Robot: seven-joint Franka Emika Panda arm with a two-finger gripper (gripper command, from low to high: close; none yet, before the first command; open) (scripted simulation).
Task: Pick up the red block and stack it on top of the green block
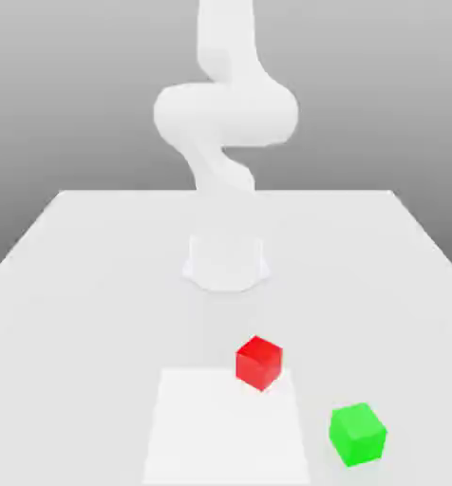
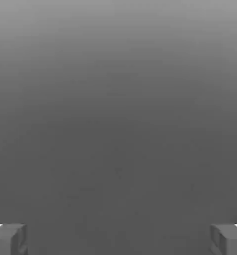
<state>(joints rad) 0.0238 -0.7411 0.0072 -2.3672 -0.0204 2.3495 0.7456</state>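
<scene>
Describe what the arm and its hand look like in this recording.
The arm is plain matte white, built of thick rounded segments with smooth bulging joints, rising from a round white base on the white table. No cables, labels or markings are visible on it. In the hand view, the hand shows two blocky grey fingertips with white upper corners, set wide apart.

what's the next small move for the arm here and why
Probably bring the gripper down over the red block. Its fingers stand wide apart with nothing between them, and the hand view faces plain grey, not the table. The red block sits apart from the green block, unstacked.
</scene>
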